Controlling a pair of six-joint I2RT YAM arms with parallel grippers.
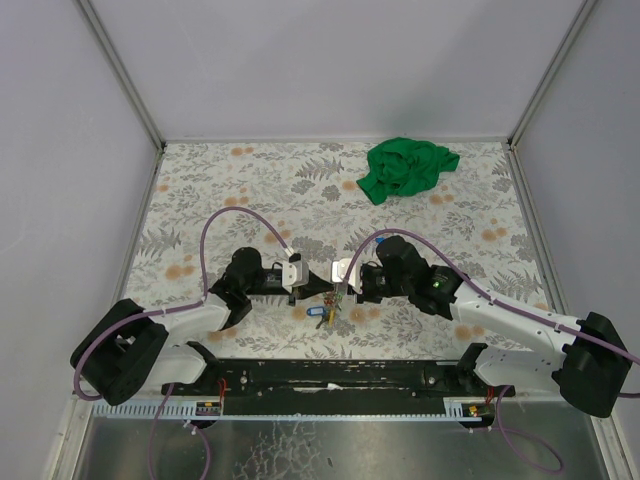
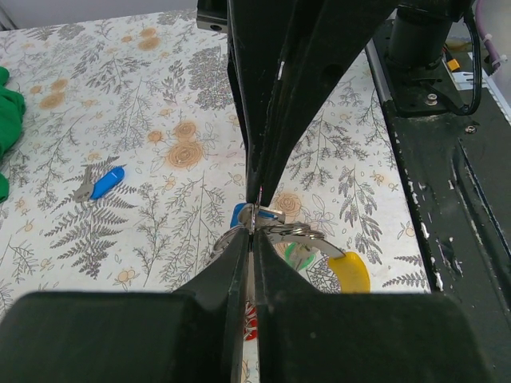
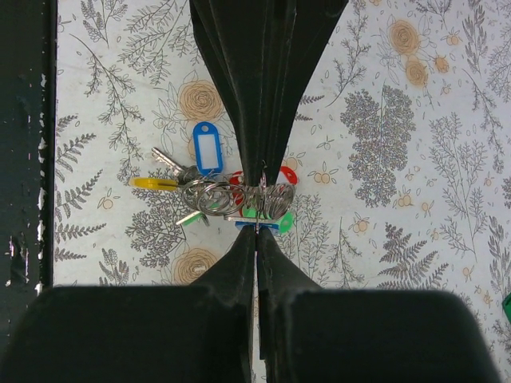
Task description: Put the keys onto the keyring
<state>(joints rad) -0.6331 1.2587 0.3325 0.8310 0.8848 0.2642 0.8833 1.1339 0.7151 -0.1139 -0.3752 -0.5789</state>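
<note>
1. Floral surface (image 1: 200, 190): its near strip is hidden under both arms and the black base rail (image 1: 330, 375).
2. Left arm (image 1: 190, 320) and right arm (image 1: 500, 315): both reach in low toward the middle and meet nose to nose, wrists about level.
3. Green cloth (image 1: 408, 165): crumpled at the far right, well apart from the work. It is cut off at the edge of the left wrist view.
4. Left gripper (image 2: 251, 239): closed tight, tips pinching the keyring wire. Right gripper (image 3: 257, 239): also fully closed, on the ring from the opposite side. The two sets of tips nearly touch.
5. Keyring (image 3: 211, 195): mid-surface, near the bases, between the two grippers. The coils overlap and the fingers cover the middle, so I can't tell the loop count or whether it's lifted off the surface.
6. Yellow key (image 3: 152, 183): on the bundle, long axis across the right wrist view, head away from the ring.
7. Blue tag (image 3: 206, 148): on the bundle, long axis pointing away from the right gripper.
8. Loose blue key (image 2: 104, 183): flat on the surface, apart from the ring. It lies diagonal, blade toward the lower left of the left wrist view.
9. Red head (image 3: 287, 174) and green head (image 3: 283, 219): mostly hidden behind coils and fingers, count unclear.
</note>
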